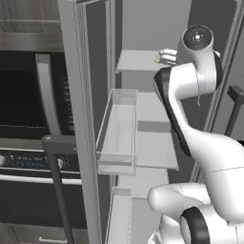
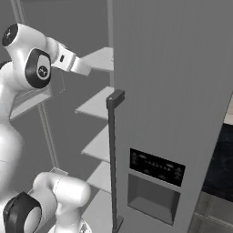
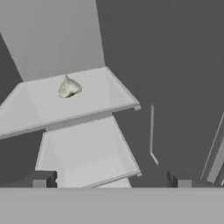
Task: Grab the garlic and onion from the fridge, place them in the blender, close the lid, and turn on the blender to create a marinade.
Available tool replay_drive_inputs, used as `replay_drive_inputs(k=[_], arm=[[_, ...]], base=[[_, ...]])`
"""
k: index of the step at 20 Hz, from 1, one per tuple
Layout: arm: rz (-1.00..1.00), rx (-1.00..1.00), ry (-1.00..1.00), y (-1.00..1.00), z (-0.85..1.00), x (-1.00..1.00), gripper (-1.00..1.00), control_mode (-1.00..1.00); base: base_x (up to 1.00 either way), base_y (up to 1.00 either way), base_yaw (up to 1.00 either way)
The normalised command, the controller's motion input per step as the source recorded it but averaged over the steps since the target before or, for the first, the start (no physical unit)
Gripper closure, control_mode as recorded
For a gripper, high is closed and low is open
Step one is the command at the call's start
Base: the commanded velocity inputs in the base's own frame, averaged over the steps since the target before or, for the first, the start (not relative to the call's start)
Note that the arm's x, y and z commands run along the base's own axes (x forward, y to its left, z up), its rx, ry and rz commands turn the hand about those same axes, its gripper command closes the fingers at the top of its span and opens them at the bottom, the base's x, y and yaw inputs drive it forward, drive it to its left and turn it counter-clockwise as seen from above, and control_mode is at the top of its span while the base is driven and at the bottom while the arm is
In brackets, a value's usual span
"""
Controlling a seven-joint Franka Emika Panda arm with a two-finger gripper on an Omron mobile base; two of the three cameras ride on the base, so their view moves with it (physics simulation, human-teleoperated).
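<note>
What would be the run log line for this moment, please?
stage: reaching into fridge | pincer: open, holding nothing | garlic: on upper shelf, untouched | onion: not seen

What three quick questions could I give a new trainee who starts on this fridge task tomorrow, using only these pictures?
1. True or false: the gripper has already closed on the garlic.
2. Where does the garlic lie? A) in a clear door bin B) on a white inner shelf of the fridge C) between the fingers
3. Fill in: in the right base view, the long dark bar handle is on the fridge ____.

Key
1. False: the jaws stand wide open, and the garlic lies ahead of them, untouched.
2. B
3. door
</note>
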Motion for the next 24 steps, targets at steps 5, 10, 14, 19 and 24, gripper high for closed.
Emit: replay_drive_inputs(k=[5, 10, 14, 19, 24], arm=[[0.02, -0.08, 0.2, -0.22, 0.0, 0.76, -1.0, -1.0], [0.05, -0.01, 0.1, -0.11, -0.05, 0.74, -1.0, -1.0], [0.02, 0.0, 0.01, -0.02, -0.33, 0.45, -1.0, -1.0], [0.02, 0.01, 0.03, -0.14, -0.23, 0.42, -1.0, -1.0], [0.01, 0.01, 0.09, -0.17, -0.11, 0.57, -1.0, -1.0]], base=[[0.0, 0.0, 0.0], [0.0, 0.0, 0.0], [0.0, 0.0, 0.0], [0.0, 0.0, 0.0], [0.0, 0.0, 0.0]])
